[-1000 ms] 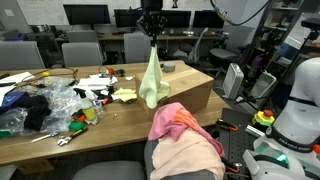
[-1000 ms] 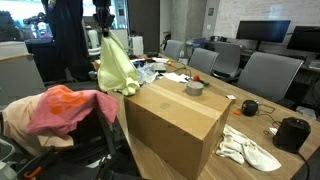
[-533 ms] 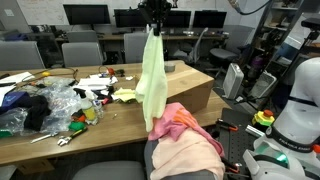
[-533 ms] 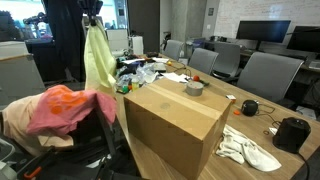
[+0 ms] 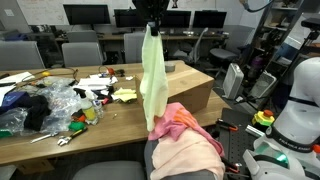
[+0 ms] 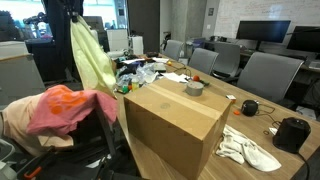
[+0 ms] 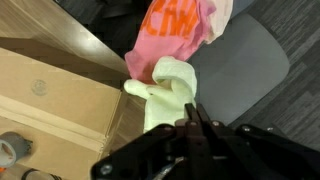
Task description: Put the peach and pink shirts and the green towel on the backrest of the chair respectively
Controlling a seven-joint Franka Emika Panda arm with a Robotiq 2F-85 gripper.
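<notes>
My tool sits at the top centre of an exterior view, partly cut off by the frame edge. In the wrist view its fingers are pinched shut on the top hem of the green towel.

What changed: a second ago the towel was bunched and hung low by the counter. Now it is lifted higher and hangs full length as a long narrow strip. In an exterior view it has also shifted toward the upper left, away from the cardboard box and toward the chair.

Its lower end now hangs just above the pink shirt. I can't tell if it touches.

The pink shirt is already draped over the backrest, with the peach shirt under and beside it, toward the lower right. The wrist view shows the pink shirt at top centre, the grey chair seat at right and the box at left.

My read: two of the three cloths are placed and the towel is the last. The lift gives clearance over the backrest. What is left is carrying it over the backrest, lowering it so it drapes, and letting go. The risk is that it lands on the heaped shirts and slides off.
</notes>
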